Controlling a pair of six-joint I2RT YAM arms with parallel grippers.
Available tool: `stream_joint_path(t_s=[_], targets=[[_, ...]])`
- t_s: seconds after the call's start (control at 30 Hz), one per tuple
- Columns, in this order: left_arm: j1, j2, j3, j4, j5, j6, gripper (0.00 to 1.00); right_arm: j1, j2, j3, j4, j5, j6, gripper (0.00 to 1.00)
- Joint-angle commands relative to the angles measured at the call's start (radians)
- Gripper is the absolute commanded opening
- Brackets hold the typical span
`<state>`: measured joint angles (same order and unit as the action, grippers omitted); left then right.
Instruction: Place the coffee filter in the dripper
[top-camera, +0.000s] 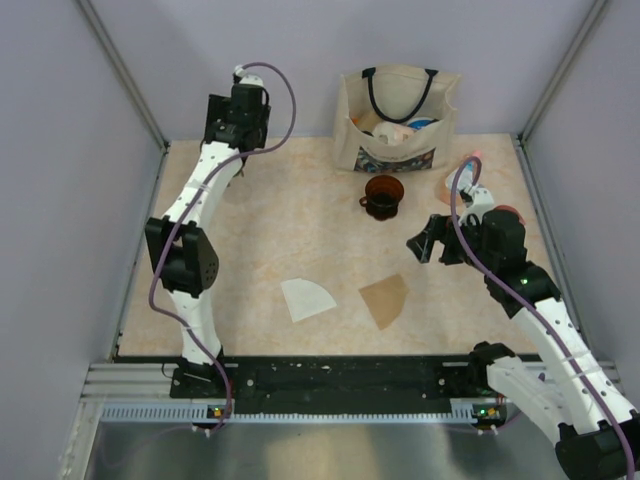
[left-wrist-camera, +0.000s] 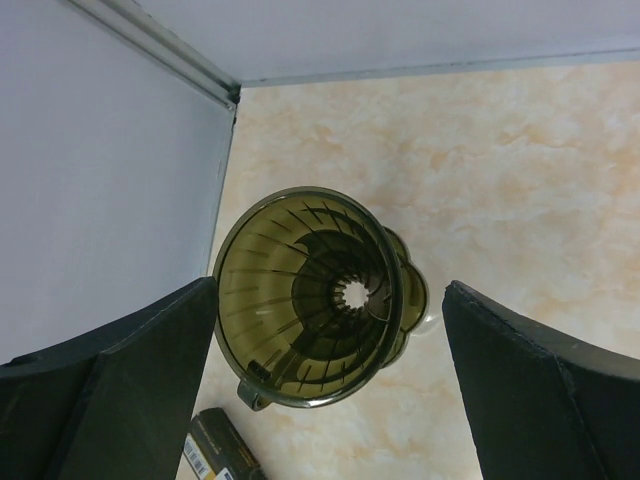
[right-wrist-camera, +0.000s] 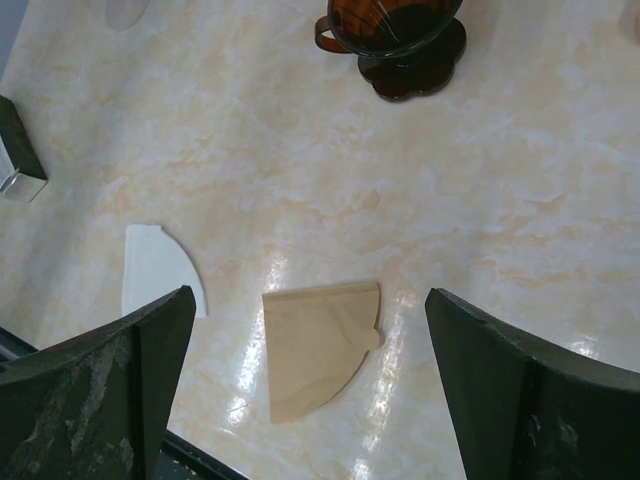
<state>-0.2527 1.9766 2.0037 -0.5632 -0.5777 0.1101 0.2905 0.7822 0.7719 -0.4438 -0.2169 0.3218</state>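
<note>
A beige marbled tabletop (top-camera: 290, 230) sits boxed by pale grey walls (top-camera: 60, 180) with metal corner posts (top-camera: 125, 75); overhead light glares off its glossy surface.

- The desk (right-wrist-camera: 520, 200) showed a smooth, glossy marbled top that caught the light.
- The white filter (top-camera: 306, 298) and brown filter (right-wrist-camera: 318, 345) were thin matt paper.
- The amber dripper (right-wrist-camera: 400, 30) and olive dripper (left-wrist-camera: 300, 300) looked like glossy translucent plastic, the olive one ribbed inside.
- The tote bag (top-camera: 395, 120) was cloth with a printed panel.
- The right end effector (right-wrist-camera: 310, 385) had matt black fingers (right-wrist-camera: 530, 400), one scuffed grey.
</note>
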Motion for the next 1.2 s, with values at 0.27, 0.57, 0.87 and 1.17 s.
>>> stream_joint_path(t_s=[0.27,0.57,0.87,1.17], targets=[[0.013,0.057,0.061,0.017,-0.128,0.068,0.99,-0.001,-0.009,0.0,0.004,0.033,-0.015,0.99],[0.026,0.053,0.05,0.011,-0.122,0.063,0.99,0.001,-0.011,0.0,0.005,0.044,-0.013,0.99],[0.024,0.024,0.04,-0.018,-0.05,0.03,0.99,0.001,-0.015,0.001,0.002,0.054,-0.012,0.99],[0.017,-0.254,-0.031,-0.089,0.269,-0.188,0.99,-0.001,-0.029,0.003,-0.016,0.09,0.0,0.99]])
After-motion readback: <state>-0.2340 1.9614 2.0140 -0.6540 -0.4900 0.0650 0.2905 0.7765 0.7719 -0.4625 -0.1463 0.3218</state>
